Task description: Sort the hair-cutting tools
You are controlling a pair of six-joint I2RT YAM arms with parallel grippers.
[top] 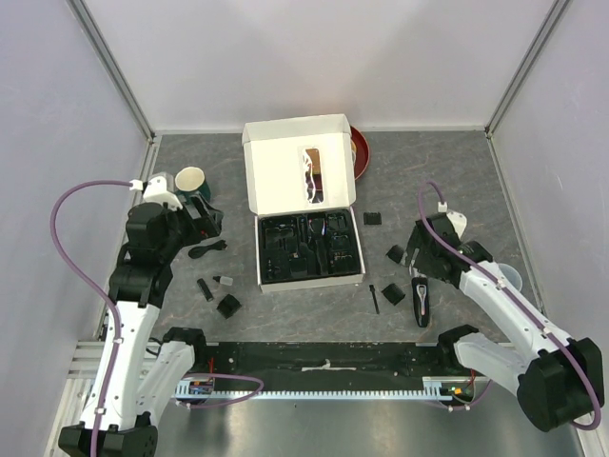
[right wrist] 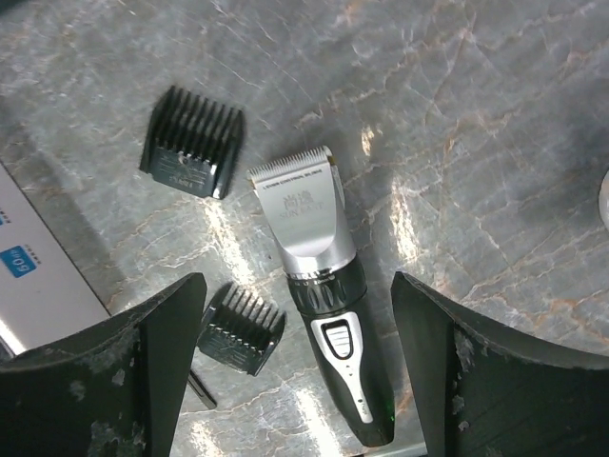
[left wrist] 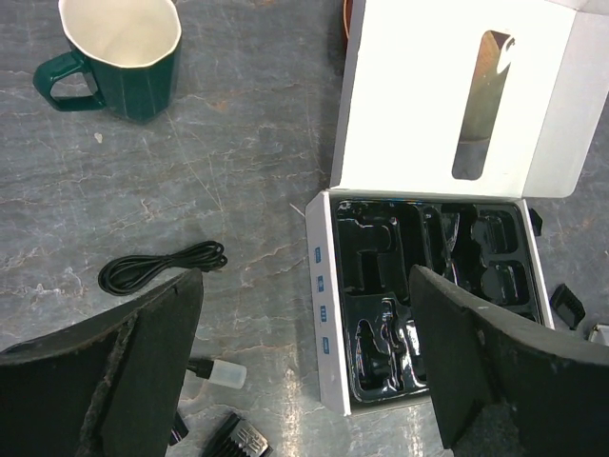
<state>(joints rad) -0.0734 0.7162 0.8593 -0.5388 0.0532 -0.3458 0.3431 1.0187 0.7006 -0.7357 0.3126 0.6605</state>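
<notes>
Hovering spread wide and empty with right gripper [right wrist: 297, 286] over clipper [right wrist: 324, 314], flat on the table right of box [left wrist: 328, 314], right of two guards [right wrist: 193, 143]. Likewise gaping, empty-handed, with left gripper [left wrist: 306, 276] beside coiled cable [left wrist: 162, 267], left of box, nearer than mug [left wrist: 124, 48].

My left arm [top: 124, 305] reaches forward, elbow bent; the left end effector [left wrist: 304, 352] gapes wide, holding nothing. My right arm [top: 504, 305] angles inward; the right end effector [right wrist: 297, 343] points down, fingers [right wrist: 476, 381] spread, also empty.
</notes>
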